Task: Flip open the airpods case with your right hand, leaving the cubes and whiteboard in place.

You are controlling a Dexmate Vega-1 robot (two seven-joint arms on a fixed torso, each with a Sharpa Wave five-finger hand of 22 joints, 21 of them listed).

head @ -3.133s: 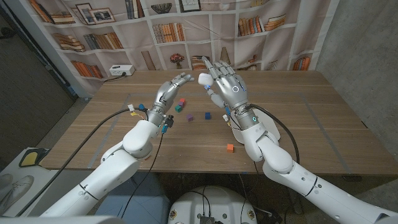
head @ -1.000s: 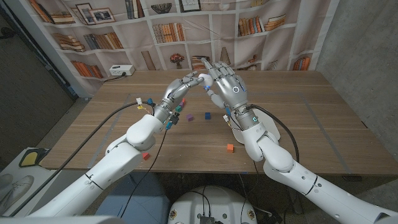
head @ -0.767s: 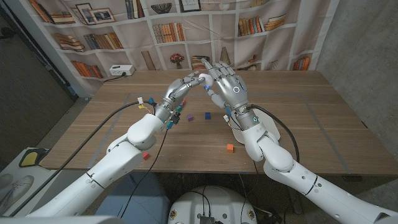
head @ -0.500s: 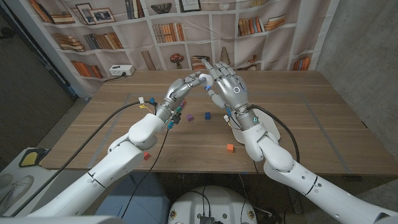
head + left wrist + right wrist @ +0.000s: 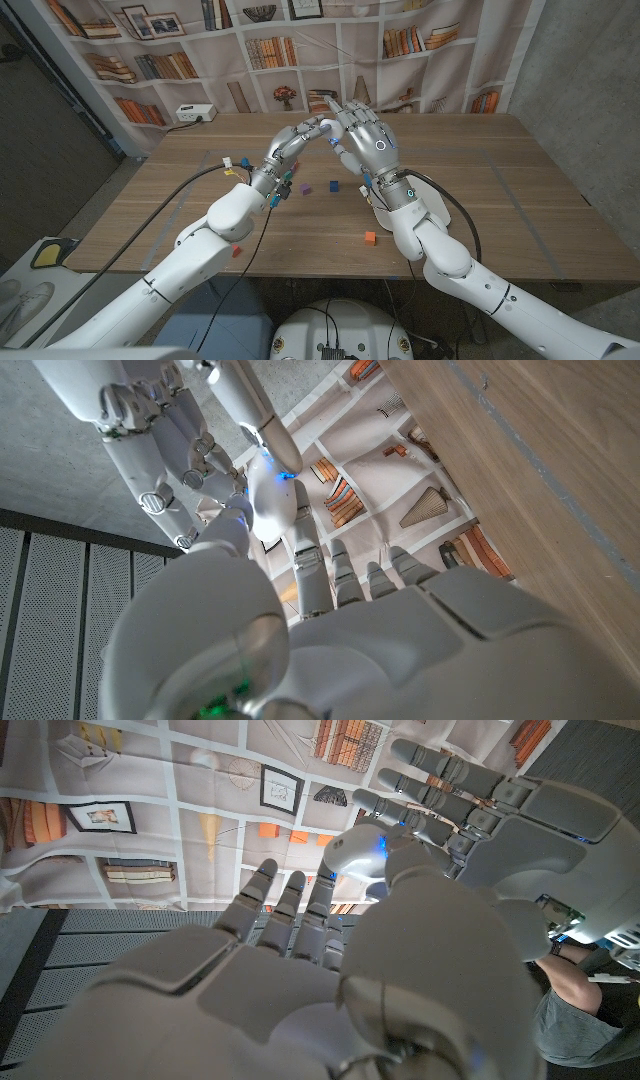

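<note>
My right hand (image 5: 366,138) is raised above the table's far middle and holds the white airpods case (image 5: 326,126) at its fingertips. The lid looks closed. My left hand (image 5: 288,145) reaches up from the left, its outstretched fingers touching the case. In the left wrist view the case (image 5: 272,500) shows a small blue light just beyond my left hand (image 5: 340,630), with the right hand's fingers (image 5: 150,450) around it. The right wrist view shows the case (image 5: 355,855) between my right hand (image 5: 300,970) and the left hand (image 5: 480,810).
Small cubes lie on the wooden table (image 5: 500,200) under the hands: blue (image 5: 334,186), orange (image 5: 370,238), purple (image 5: 287,175). A white board edge (image 5: 379,208) peeks out beneath my right forearm. A person (image 5: 585,1010) shows at the right wrist view's edge.
Since three seconds ago my left hand has moved right until its fingers touch the case. Over the last second both hands and the case hardly moved.
</note>
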